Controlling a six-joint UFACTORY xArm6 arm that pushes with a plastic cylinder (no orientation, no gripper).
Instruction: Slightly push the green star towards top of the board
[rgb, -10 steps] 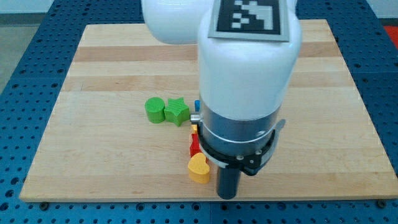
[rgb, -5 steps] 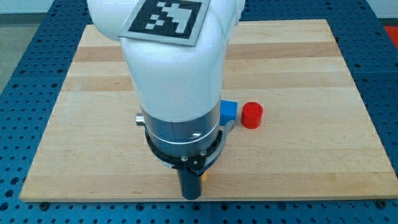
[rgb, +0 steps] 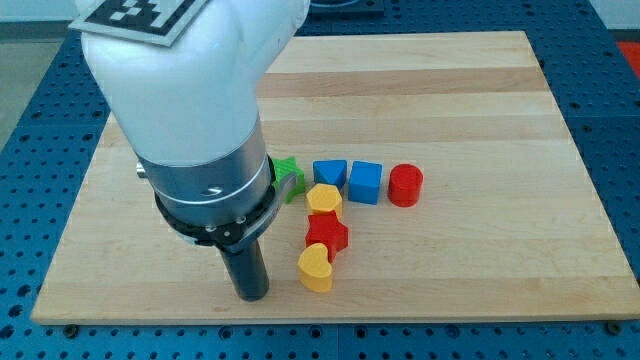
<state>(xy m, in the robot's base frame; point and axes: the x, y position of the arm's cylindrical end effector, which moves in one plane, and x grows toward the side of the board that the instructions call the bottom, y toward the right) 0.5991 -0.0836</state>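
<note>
The green star (rgb: 288, 176) lies on the wooden board (rgb: 480, 110), partly hidden behind my arm; only its left edge is covered. My tip (rgb: 250, 296) rests on the board near the view's bottom, below and a little left of the star, and left of the yellow heart (rgb: 317, 268). The tip touches no block. The green block seen earlier to the star's left is hidden behind the arm.
Right of the star stand a blue block (rgb: 329, 172), a blue cube (rgb: 366, 182) and a red cylinder (rgb: 405, 185). Below them run a yellow block (rgb: 323, 199), a red star (rgb: 327, 234) and the yellow heart. The board's bottom edge is close under the tip.
My arm has swept from the view's right to the left along the bottom of the board. It now uncovers the blue, red and yellow blocks and hides one green block and part of the green star.
</note>
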